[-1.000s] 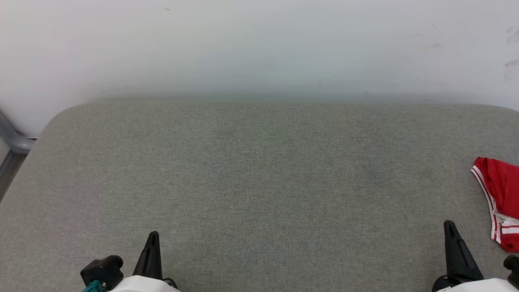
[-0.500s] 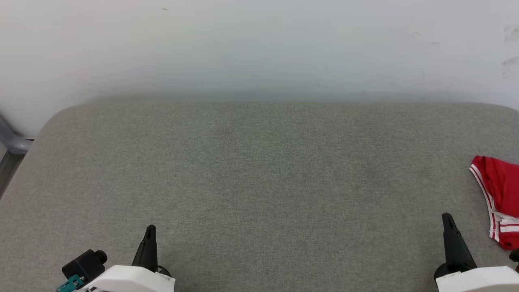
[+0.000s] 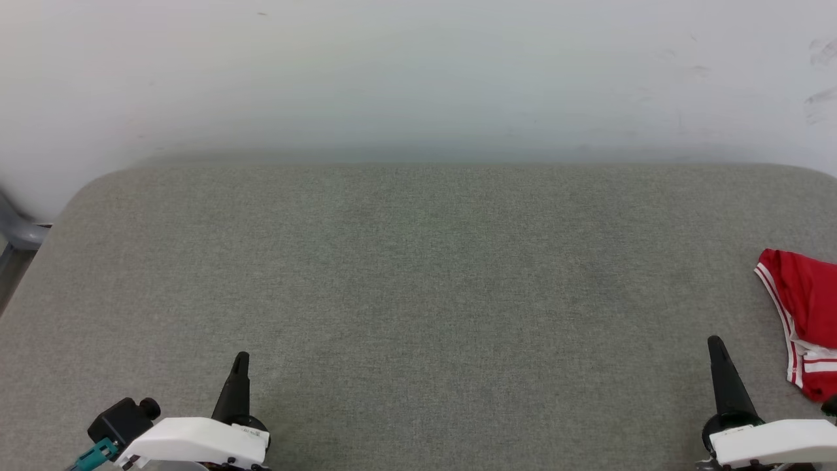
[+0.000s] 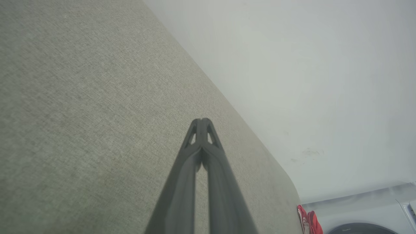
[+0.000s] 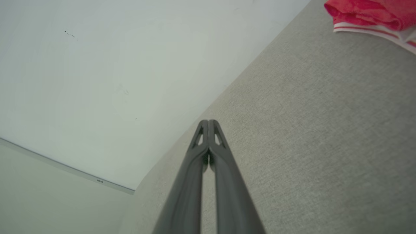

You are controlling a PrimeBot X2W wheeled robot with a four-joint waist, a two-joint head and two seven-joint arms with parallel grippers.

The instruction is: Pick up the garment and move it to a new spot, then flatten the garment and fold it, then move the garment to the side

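The garment (image 3: pixel 807 314) lies at two o'clock from the nearer right gripper (image 3: pixel 715 345), closed and empty like the left gripper (image 3: pixel 240 360).

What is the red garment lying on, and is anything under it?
The garment lies bunched on the grey fabric surface, at its right side. Whatever the cloth covers is hidden, and the head view's edge cuts off the rest of it.
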